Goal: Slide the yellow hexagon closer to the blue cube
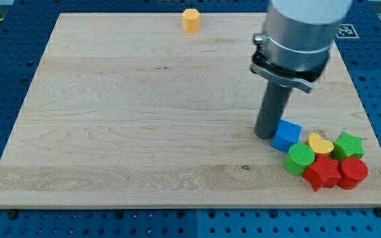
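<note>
**A light block, a long push ahead**

We are looking at the yellow hexagon [190, 20] sitting alone near the surface's [111, 132] far edge, well apart from everything else. We are carrying no jaws at all, only a rod, so nothing is being held. My tip [266, 134] is resting near the right edge, just beside the blue cube [286, 135], perhaps touching it. We are judging the hexagon small, rigid and light, likely sliding easily on smooth wood but prone to turning off a flat-sided push. We are thinking contact belongs on its far-left face, centred, driving it toward the near right corner.
</note>
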